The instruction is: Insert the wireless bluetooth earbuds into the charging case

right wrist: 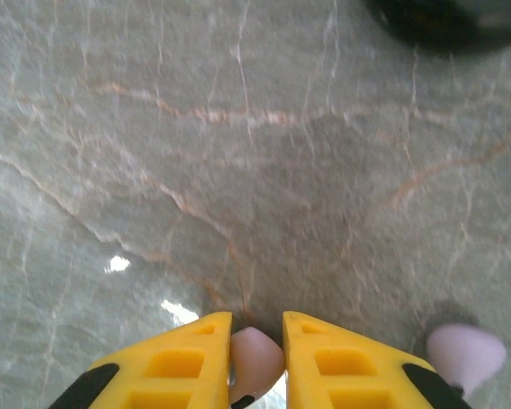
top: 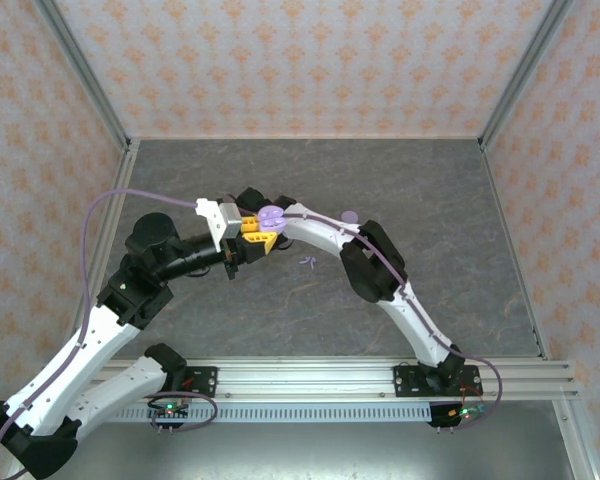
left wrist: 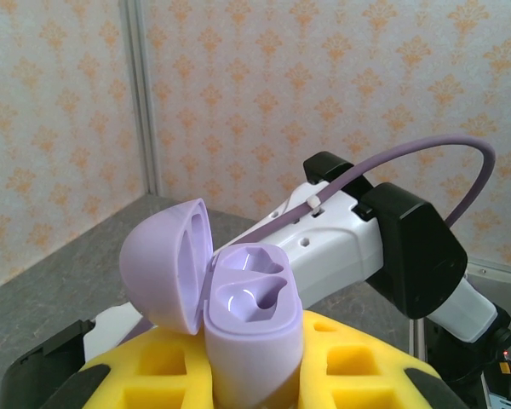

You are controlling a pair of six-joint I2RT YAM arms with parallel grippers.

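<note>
Pinching a lilac charging case (left wrist: 254, 328) by its lower body, the left gripper (left wrist: 254, 371) holds it upright between yellow fingers pressed against its sides. The lid (left wrist: 163, 264) is hinged open to the left and the two moulded wells face up; from overhead, the case is held over the middle of the grey marbled surface (top: 430, 200), where the two arms meet. The right gripper (right wrist: 255, 328) is closing onto a small lilac earbud (right wrist: 255, 360) between its yellow fingertips on the surface, while a second lilac earbud (right wrist: 464, 351) lies on the surface just to that gripper's right, not touching it.
</note>
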